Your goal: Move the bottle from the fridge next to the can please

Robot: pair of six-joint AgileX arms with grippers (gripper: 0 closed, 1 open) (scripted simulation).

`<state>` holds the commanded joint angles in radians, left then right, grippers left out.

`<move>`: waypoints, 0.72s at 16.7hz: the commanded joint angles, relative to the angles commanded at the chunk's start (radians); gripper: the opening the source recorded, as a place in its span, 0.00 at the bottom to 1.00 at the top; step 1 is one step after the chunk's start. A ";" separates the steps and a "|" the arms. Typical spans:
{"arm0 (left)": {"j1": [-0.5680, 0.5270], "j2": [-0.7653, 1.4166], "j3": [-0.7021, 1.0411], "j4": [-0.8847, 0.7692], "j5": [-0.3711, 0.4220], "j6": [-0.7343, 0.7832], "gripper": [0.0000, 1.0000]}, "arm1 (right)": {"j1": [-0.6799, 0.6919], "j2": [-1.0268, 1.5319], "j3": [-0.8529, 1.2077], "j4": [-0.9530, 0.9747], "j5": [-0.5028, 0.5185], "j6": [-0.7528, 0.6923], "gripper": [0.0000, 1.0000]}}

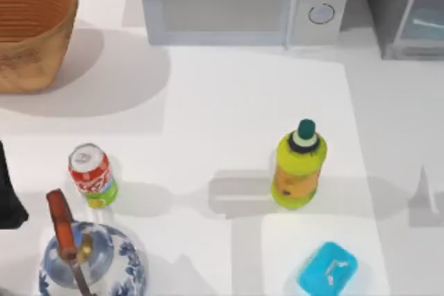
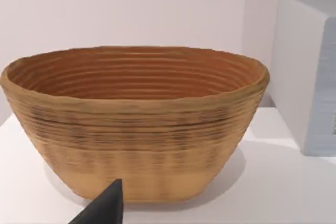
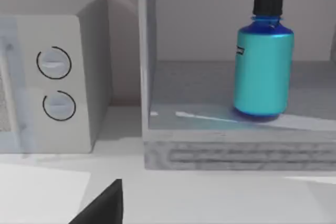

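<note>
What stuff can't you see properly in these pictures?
- Fridge: cut by the top view's corner, so the teal bottle inside isn't visible from above.
- Teapot: its base runs off the top view's lower edge.
- Can: lettering too small to read.
- Left pincer and right pincer: just a dark finger at each wrist view's edge.
</note>
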<state>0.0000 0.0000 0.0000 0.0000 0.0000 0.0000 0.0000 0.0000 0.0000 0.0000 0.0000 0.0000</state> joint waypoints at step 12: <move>0.000 0.000 0.000 0.000 0.000 0.000 1.00 | -0.073 0.578 0.316 0.361 -0.061 0.005 1.00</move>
<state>0.0000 0.0000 0.0000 0.0000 0.0000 0.0000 -0.0729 0.5780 0.3160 0.3612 -0.0608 0.0053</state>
